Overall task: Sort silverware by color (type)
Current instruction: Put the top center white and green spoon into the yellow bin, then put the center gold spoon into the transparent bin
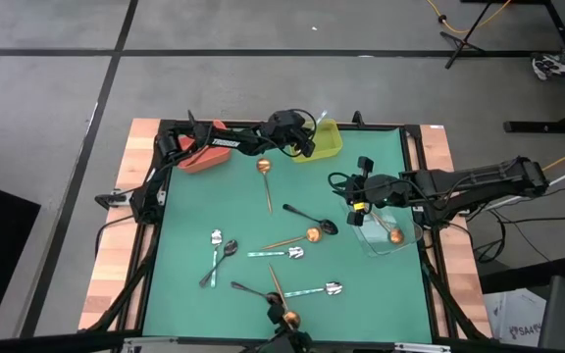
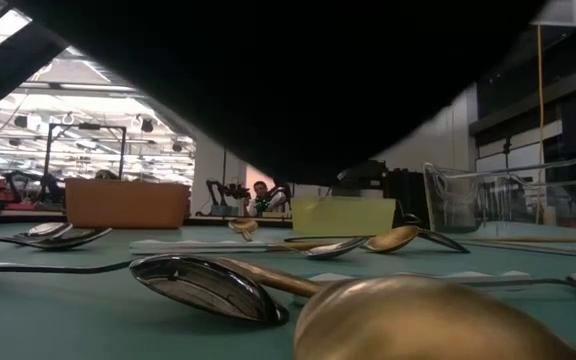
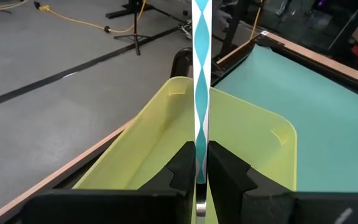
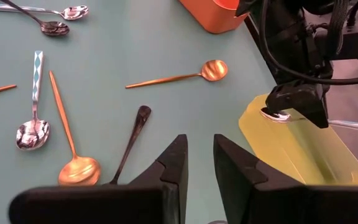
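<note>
My left gripper (image 1: 308, 147) is over the yellow-green bin (image 1: 324, 143) at the far edge, shut on a silver spoon with a teal-and-white diamond handle (image 3: 201, 74). My right gripper (image 4: 200, 155) is open and holds nothing. It hovers over the mat beside the clear bin (image 1: 390, 235). A copper spoon (image 1: 394, 235) lies in the clear bin. Several black, silver and copper spoons lie flat on the green mat, among them a copper one (image 1: 266, 176), a black one (image 1: 312, 218) and a silver one (image 1: 317, 290). My left gripper pinches the patterned handle (image 3: 199, 155) between its two fingers, close to the bowl end (image 4: 272, 115). The long part of the handle runs out ahead of the fingertips (image 3: 225, 165). The spoon is lifted clear, above the yellow-green bin's opening.
The red bin (image 1: 204, 157) stands at the far left corner, next to the yellow-green one. The loose spoons cluster in the middle and near part of the mat (image 1: 189, 284). Wooden table edges (image 1: 116, 245) run down both sides. A person shows far back in the low view (image 2: 260, 195).
</note>
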Action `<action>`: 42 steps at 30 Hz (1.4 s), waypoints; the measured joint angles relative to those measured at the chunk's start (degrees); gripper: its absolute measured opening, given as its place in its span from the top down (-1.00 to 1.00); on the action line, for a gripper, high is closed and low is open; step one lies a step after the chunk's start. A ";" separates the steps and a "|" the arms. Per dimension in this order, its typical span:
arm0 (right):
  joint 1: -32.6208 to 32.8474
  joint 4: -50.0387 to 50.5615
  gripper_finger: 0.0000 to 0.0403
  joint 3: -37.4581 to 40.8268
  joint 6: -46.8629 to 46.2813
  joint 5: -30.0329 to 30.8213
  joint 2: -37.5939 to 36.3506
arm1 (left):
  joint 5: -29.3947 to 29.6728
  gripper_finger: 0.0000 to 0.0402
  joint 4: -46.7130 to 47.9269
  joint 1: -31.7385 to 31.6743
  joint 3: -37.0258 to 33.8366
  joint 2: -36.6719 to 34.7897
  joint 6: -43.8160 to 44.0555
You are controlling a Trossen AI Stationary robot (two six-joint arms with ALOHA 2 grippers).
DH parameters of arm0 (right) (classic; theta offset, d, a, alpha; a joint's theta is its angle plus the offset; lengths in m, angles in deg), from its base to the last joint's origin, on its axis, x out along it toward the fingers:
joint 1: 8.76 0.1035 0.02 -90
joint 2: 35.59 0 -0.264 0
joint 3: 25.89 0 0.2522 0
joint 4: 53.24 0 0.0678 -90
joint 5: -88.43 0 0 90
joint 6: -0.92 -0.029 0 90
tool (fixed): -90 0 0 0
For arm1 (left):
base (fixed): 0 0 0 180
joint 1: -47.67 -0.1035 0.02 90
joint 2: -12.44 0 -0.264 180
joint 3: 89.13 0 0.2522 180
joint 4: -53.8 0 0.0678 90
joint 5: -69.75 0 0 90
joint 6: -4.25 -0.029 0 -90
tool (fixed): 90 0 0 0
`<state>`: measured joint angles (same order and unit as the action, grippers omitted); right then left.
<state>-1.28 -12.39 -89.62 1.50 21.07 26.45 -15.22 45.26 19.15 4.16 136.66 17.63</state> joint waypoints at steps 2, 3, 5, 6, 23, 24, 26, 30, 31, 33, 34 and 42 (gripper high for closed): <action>0.00 0.00 0.67 0.02 0.00 0.00 0.00 | 0.00 0.83 0.04 0.00 0.00 0.00 0.00; 0.00 0.00 0.67 0.02 0.00 0.00 0.00 | 0.00 0.83 0.02 0.00 0.00 0.00 0.00; 0.00 0.00 0.67 0.02 0.00 0.00 0.00 | 0.00 0.83 0.03 0.00 0.00 0.00 0.00; 0.00 0.00 0.67 0.02 0.00 0.00 0.00 | 0.00 0.83 0.04 0.00 0.00 0.00 0.00; 0.00 0.00 0.67 0.02 0.00 0.00 0.00 | 0.42 0.52 2.27 0.00 -0.02 0.00 0.00; 0.00 0.00 0.67 0.01 0.00 0.00 0.00 | 0.42 0.52 2.27 0.00 -0.02 0.00 0.00; 0.00 0.00 0.67 0.02 0.00 0.00 0.00 | 0.42 0.51 2.27 0.00 -0.02 0.00 0.00; 0.00 0.00 0.67 0.02 0.00 0.00 0.00 | 0.42 0.51 2.14 -0.02 -0.02 -0.11 0.00; 0.00 0.00 0.67 0.02 0.00 0.00 0.00 | 0.41 0.51 2.12 0.00 -0.02 -0.15 0.00; 0.00 0.00 0.67 0.02 0.00 0.00 0.00 | -0.12 0.52 2.37 0.02 -0.06 -0.66 -0.18; 0.00 0.02 0.67 0.02 0.00 0.00 0.00 | -0.69 0.52 2.52 0.02 -0.09 -1.11 -0.27; 0.00 0.02 0.67 0.01 -0.02 -0.08 -0.02 | -3.82 0.58 4.66 0.31 -0.07 -7.37 -3.29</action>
<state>-1.28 -12.37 -89.61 1.48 20.98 26.43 -19.04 49.92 19.47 4.09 129.29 14.34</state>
